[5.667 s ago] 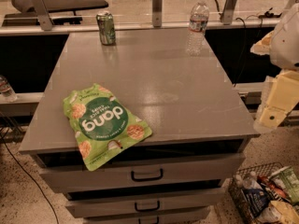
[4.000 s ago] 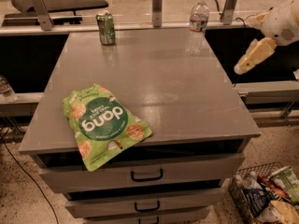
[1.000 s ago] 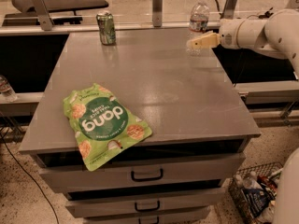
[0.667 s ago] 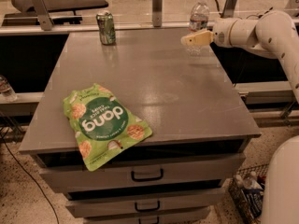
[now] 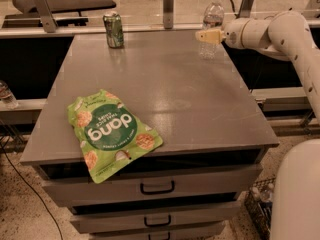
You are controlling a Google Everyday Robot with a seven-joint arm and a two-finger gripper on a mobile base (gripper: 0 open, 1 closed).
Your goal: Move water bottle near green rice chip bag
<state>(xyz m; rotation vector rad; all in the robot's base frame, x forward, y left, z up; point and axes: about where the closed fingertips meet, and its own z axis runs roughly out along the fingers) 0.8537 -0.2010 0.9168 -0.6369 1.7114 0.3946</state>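
I have the gripper (image 5: 207,36) at the far right of the cabinet top (image 5: 175,84), level with the middle of the water bottle (image 5: 214,15) and overlapping it. I cannot tell whether it is apart or clamped. The bottle stands upright by the far right corner. A green can (image 5: 113,29) stands far left. The green rice chip bag (image 5: 110,131) lies flat at the near left, overhanging the front edge, well apart from the bottle.

Warm dim light, perhaps overhead; glare mid tabletop (image 5: 181,103); gripper (image 5: 207,36) at water bottle (image 5: 214,13).
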